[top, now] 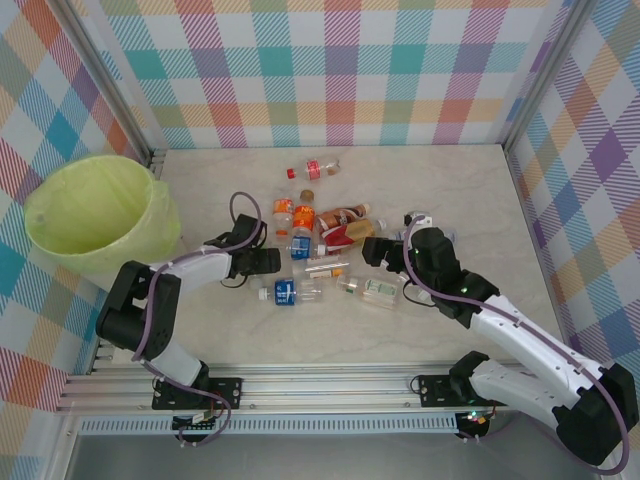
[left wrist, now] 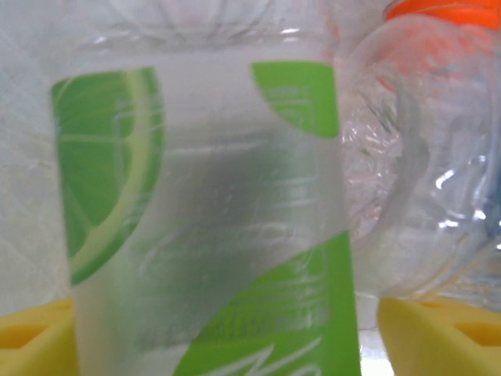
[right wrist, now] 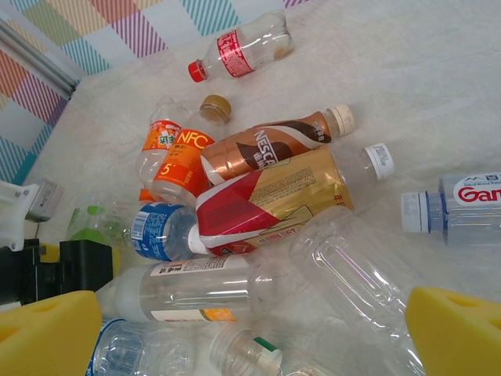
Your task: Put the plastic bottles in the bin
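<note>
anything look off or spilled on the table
No spill or damage that I can see. The plastic bottles lie jumbled in a loose heap on the table; one red-labelled bottle lies apart, farther back.

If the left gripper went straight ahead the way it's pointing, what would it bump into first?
The left gripper would probably meet the green-labelled bottle first; it sits right between the yellow fingers.

Both are white shells with chunky black joints, left arm (top: 180, 268) and right arm (top: 520, 335), each with a purple cable (top: 246, 203) looping along it. The left gripper (left wrist: 235, 337) and right gripper (right wrist: 250, 333) have bright yellow, foamy-looking finger pads (right wrist: 47, 333).
</note>
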Available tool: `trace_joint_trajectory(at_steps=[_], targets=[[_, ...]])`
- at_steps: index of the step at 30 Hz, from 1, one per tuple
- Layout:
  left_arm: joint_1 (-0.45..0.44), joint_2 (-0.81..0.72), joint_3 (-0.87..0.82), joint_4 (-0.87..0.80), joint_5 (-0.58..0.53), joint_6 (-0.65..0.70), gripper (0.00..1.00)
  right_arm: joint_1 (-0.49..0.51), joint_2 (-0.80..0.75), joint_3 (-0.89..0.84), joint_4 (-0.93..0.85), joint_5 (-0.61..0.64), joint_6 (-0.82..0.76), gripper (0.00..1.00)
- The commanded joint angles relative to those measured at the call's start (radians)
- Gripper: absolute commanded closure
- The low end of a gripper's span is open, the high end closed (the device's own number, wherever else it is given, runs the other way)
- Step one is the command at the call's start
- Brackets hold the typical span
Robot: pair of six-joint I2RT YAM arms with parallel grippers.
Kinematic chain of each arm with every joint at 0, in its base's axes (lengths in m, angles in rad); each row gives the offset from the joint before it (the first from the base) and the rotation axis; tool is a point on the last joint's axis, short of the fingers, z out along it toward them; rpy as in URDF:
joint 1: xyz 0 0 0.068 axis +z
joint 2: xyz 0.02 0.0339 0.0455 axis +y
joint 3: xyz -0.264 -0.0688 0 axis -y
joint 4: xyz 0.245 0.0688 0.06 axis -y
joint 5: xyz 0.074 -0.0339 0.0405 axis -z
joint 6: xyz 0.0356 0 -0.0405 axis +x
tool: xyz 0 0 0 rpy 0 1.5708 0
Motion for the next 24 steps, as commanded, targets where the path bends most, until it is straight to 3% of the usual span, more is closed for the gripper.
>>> trace_joint_trajectory(at_steps=[1,9,13,17,24], targets=[[0.006,0.01,0.028,-0.002,-0.011,0.012,0.22,0.0,-0.009,0.032,0.02,-0.011,-0.013,0.0],[0.003,-0.049,0.029,-0.093,0.009,0.001,0.45,0.0,0.011,0.025,0.041,-0.009,-0.008,0.0],[0.002,-0.103,0.009,-0.113,-0.032,-0.037,0.48,0.0,0.042,0.038,0.074,-0.045,-0.024,0.0],[0.002,-0.186,-0.009,-0.114,-0.041,-0.056,0.49,0.002,0.058,0.041,0.168,-0.205,-0.076,0.0],[0.001,-0.453,0.004,-0.108,0.02,-0.066,0.52,0.009,0.1,0.07,0.215,-0.315,-0.107,0.0]])
